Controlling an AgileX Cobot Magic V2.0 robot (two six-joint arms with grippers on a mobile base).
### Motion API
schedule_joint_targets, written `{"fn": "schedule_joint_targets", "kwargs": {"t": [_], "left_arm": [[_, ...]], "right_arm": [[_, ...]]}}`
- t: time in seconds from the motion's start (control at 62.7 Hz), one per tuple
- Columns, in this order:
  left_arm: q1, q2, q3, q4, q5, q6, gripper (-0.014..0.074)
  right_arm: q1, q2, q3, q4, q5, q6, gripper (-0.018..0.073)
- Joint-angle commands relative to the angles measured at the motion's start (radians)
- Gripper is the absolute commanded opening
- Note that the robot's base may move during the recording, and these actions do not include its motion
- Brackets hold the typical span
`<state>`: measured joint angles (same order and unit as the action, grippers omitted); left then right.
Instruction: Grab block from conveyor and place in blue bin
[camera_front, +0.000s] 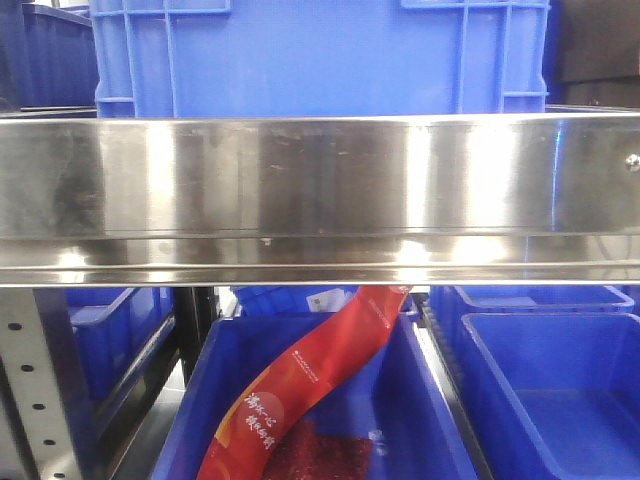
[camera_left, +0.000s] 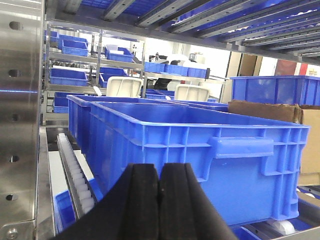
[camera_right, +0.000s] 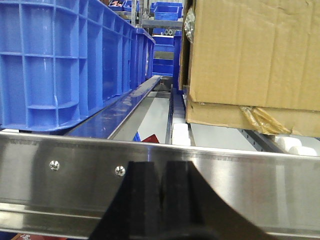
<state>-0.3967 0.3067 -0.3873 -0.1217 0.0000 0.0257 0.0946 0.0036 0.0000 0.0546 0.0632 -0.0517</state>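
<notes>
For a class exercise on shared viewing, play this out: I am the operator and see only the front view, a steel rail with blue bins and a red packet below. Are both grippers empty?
Observer: Yes. The left gripper has its black fingers pressed together with nothing between them.
Operator: And the right one?
Observer: The right gripper is also shut and empty, facing a steel rail.
Operator: What lies beyond that rail?
Observer: A cardboard box on the right, beside a blue bin.
Operator: Any block visible?
Observer: None in any view.
</notes>
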Motion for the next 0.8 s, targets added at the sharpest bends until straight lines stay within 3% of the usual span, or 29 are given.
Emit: {"fn": "schedule_joint_targets", "kwargs": {"t": [0.0,0.112,0.191,0.223,0.303,0.351,0.446,0.542,0.781], "left_arm": [[0.004,-0.005,0.003,-0.008,-0.018,-0.001,-0.0111],[0.026,-0.011,0.007,-0.003,-0.016,-0.001,-0.0111],[0.076,-0.027,0.020,0.006,-0.018,-0.001,-0.0111],[0.103,-0.035,0.029,0.041,-0.018,-0.001,-0.0111],[0.193,-0.056,0.062,0.219,-0.018,-0.001,-0.0111],[0.250,-0.070,0.083,0.268,-0.018,-0.001,-0.0111],[0.354,-0.122,0.141,0.258,-0.020,-0.001,-0.0111],[0.413,-0.177,0.202,0.258,-0.023,-0.001,-0.0111],[0.401,-0.307,0.368,0.167,-0.018,-0.001,-0.0111]], "right_arm": [[-0.006,-0.004,0.000,-0.009,-0.011,0.002,-0.0163],[-0.006,-0.004,0.000,-0.009,-0.011,0.002,-0.0163],[-0.006,-0.004,0.000,-0.009,-0.011,0.002,-0.0163],[-0.006,-0.004,0.000,-0.009,-0.011,0.002,-0.0163],[-0.006,-0.004,0.000,-0.009,-0.011,0.002,-0.0163],[-0.006,-0.004,0.000,-0.009,-0.011,0.002,-0.0163],[-0.006,-0.004,0.000,-0.009,-0.011,0.002,-0.0163],[-0.006,-0.004,0.000,-0.009,-0.011,0.002,-0.0163],[-0.006,-0.004,0.000,-0.009,-0.011,0.002,-0.0163]]}}
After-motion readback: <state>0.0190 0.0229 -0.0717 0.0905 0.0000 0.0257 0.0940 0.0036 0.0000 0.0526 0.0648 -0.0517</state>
